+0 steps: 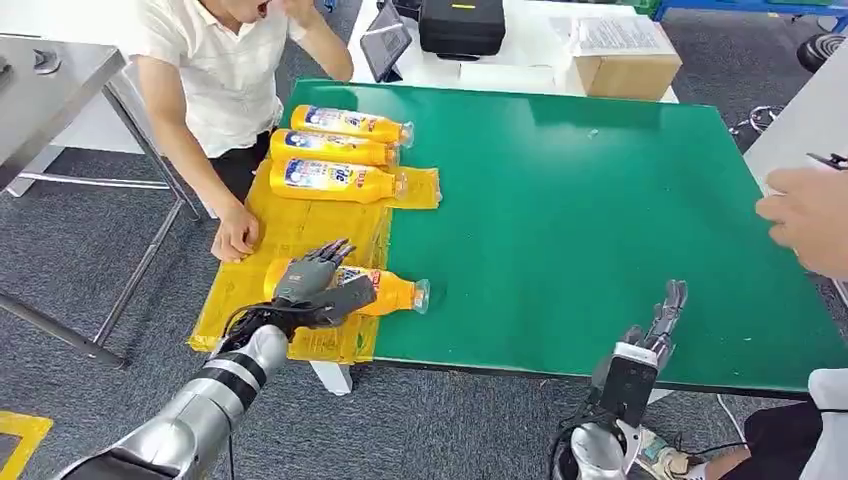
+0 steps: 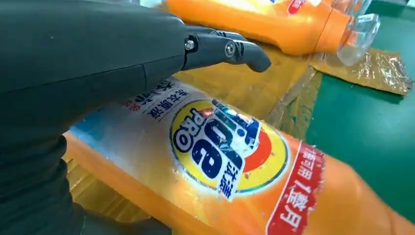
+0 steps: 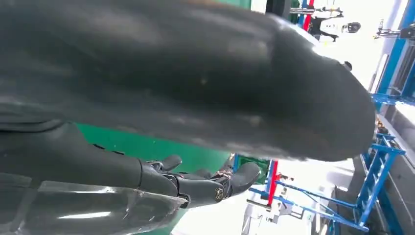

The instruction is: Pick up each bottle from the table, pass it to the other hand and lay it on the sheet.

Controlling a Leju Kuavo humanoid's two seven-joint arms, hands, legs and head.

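- Table (image 1: 600,220): green mat top, the largest item before you; a yellow sheet (image 1: 300,235) covers its left end and overhangs the edge.
- Person (image 1: 215,80) in a white shirt, at the far-left corner, one palm flat on the sheet.
- Three bottles (image 1: 335,152): orange, lying side by side at the sheet's far end, caps toward the mat.
- Fourth bottle (image 1: 395,292): orange, lying on its side at the sheet's near end, cap over the green.
- Left hand (image 1: 315,280): you see it over this bottle, fingers extended above the label, thumb alongside; real grip uncertain.
- Right hand (image 1: 650,335): at the table's near edge, fingers straight, apart, holding nothing.
- Another person's hand (image 1: 805,215) at the right edge.
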